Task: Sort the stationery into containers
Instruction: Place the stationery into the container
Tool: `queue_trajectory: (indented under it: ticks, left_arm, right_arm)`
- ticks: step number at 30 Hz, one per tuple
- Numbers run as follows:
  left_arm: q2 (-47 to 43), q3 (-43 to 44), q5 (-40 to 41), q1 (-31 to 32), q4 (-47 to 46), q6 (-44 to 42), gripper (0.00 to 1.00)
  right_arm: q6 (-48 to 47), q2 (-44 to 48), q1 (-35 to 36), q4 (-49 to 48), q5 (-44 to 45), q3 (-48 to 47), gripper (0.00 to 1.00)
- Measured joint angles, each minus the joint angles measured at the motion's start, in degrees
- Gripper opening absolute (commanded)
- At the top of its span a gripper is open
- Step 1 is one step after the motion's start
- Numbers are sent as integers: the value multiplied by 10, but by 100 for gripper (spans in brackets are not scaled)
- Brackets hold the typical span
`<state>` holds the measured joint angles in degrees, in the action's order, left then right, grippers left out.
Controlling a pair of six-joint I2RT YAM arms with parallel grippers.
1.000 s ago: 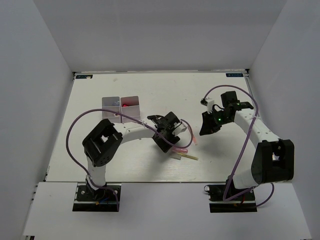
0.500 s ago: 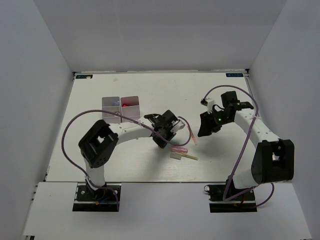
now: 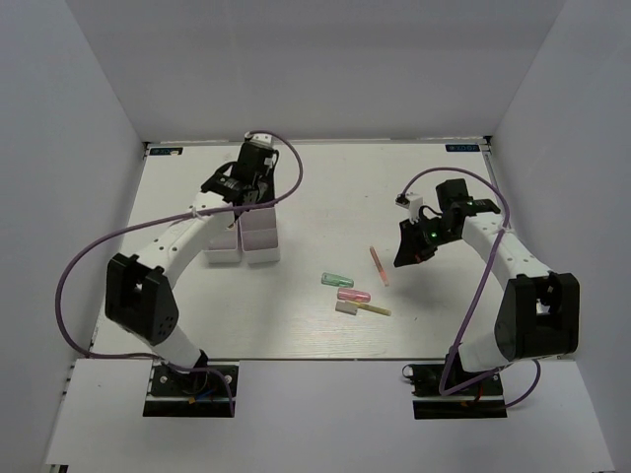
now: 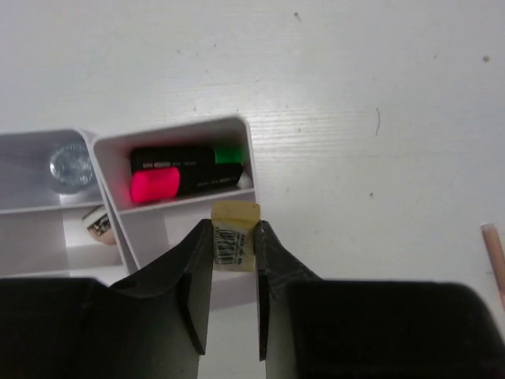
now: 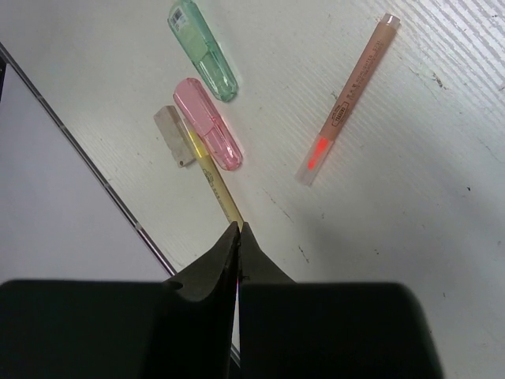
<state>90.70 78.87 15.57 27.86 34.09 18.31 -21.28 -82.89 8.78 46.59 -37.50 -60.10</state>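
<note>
Left hand (image 4: pixel 234 230) grips a cream eraser (image 4: pixel 234 212) between its two fingers, as my wrist feed shows. A barcode label wraps the eraser's gripped part, and its plain cream end sticks out past the fingertips. Its long axis runs straight up the frame, with the bare end pointing at the far right compartment of the white containers (image 4: pixel 181 133). In this view it sits over the dividing wall between that compartment and the nearer one. I cannot tell how high it hangs above that wall, and from the top camera the arm hides it.

The far compartment holds two black markers lying crosswise side by side. The pink-capped highlighter (image 4: pixel 155 185) has its cap to the left, and the green-capped highlighter (image 4: pixel 229 154) has its cap to the right. In the next column sit a shiny round object (image 4: pixel 67 164), too blurred to name, and a small tan piece (image 4: pixel 99 223) half hidden behind a divider. The hand's own fingers cut off the nearer compartments.

Right hand (image 5: pixel 238 234) is pinched closed on nothing above the table (image 5: pixel 410 205), its tips over one end of a yellow pencil (image 5: pixel 219 189). A pink piece (image 5: pixel 207 134) touches that pencil, with a grey eraser (image 5: pixel 174 136) just beside it and a green piece (image 5: pixel 203 49) near. A pink pencil (image 5: pixel 347 99) lies slanted, apart from the cluster.
</note>
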Motion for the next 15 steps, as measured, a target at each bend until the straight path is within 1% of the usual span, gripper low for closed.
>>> queue_trajectory:
  ticks: [3,5,11,15]
  left_arm:
    - [37,53,1,-12,17,-4,0]
    - [53,67,0,-19,23,-7,0]
    - [66,67,-1,-29,59,-4,0]
    - [66,54,-1,-30,59,0,0]
  right_arm:
    - [0,0,-1,0,0,-1,0]
    - [0,0,-1,0,0,-1,0]
    - [0,0,-1,0,0,-1,0]
    - [0,-1,-2,0,0,-1,0]
